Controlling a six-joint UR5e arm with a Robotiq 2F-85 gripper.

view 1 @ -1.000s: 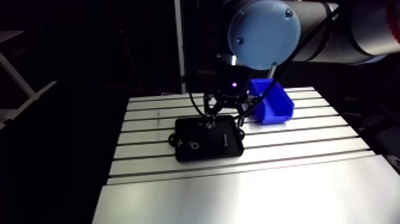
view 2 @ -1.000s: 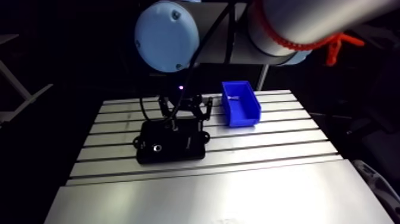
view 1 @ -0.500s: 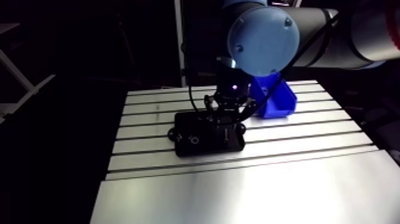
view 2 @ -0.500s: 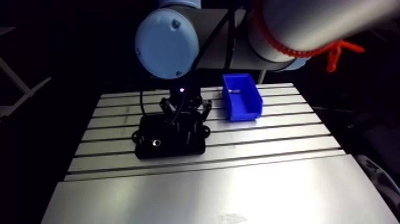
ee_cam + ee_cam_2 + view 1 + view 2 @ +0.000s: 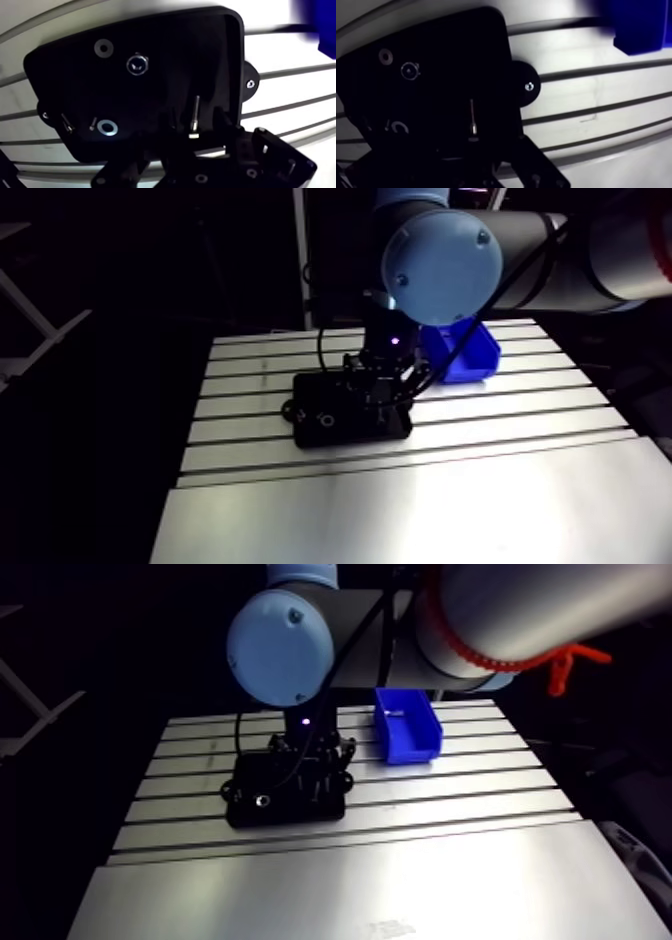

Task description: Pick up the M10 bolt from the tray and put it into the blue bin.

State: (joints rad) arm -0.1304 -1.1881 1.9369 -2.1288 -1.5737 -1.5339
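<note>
The black tray (image 5: pixel 165 55) lies on the slotted table, and a long silver M10 bolt (image 5: pixel 195 116) rests in it near the side closest to the bin. My gripper (image 5: pixel 187 134) hangs low over the tray, open. The bolt's head end lies between the dark fingers (image 5: pixel 223 125), which stand apart and clear of it. In the arm view the gripper (image 5: pixel 386 388) sits over the right half of the tray (image 5: pixel 325 420). The blue bin (image 5: pixel 466 354) stands beyond the tray to the right.
Also in the tray are a black washer (image 5: pixel 103 48), a nut (image 5: pixel 137 64), a silver washer (image 5: pixel 107 127) and two small screws (image 5: pixel 66 123). The tray has mounting ears (image 5: pixel 250 82) at its sides. Bare slotted table surrounds it.
The gripper has come down and forward from the tray's far edge to sit low over the tray's right half, around the bolt. The camera shifted with the arm.
</note>
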